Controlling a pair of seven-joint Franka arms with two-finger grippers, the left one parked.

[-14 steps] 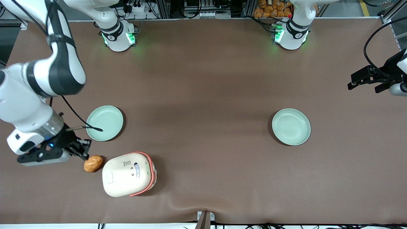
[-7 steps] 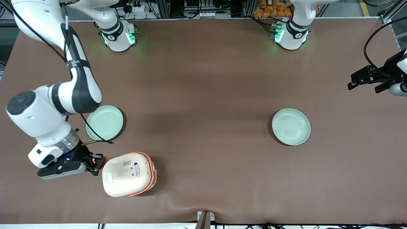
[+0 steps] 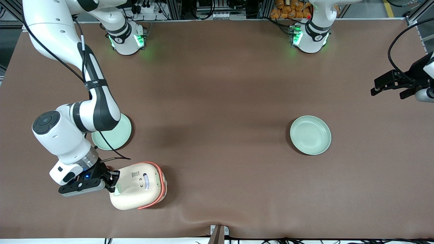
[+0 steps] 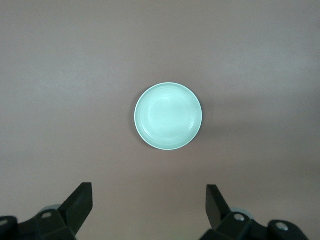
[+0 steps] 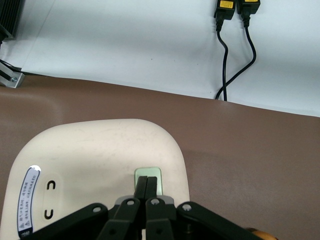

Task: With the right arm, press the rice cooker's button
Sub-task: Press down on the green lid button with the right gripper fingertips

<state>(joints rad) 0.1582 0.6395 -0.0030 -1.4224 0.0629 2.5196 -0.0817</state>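
My clenched gripper [image 5: 146,187] over the pale green button [image 5: 148,175] on the cream, coral-banded rice cooker [image 3: 137,185] near the table's [image 3: 217,84] front edge.

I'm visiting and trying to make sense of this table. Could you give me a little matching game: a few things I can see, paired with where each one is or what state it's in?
Things:
1. end effector
2. button
3. rice cooker
4. pale green plate

Descriptions:
A. lies alone toward the parked arm's end of the table
B. fingers shut together, tips over the button
C. cream-white with a coral-pink band, lid down
D. small pale green rectangle set in the cream lid

Pairs: 1-B, 2-D, 3-C, 4-A
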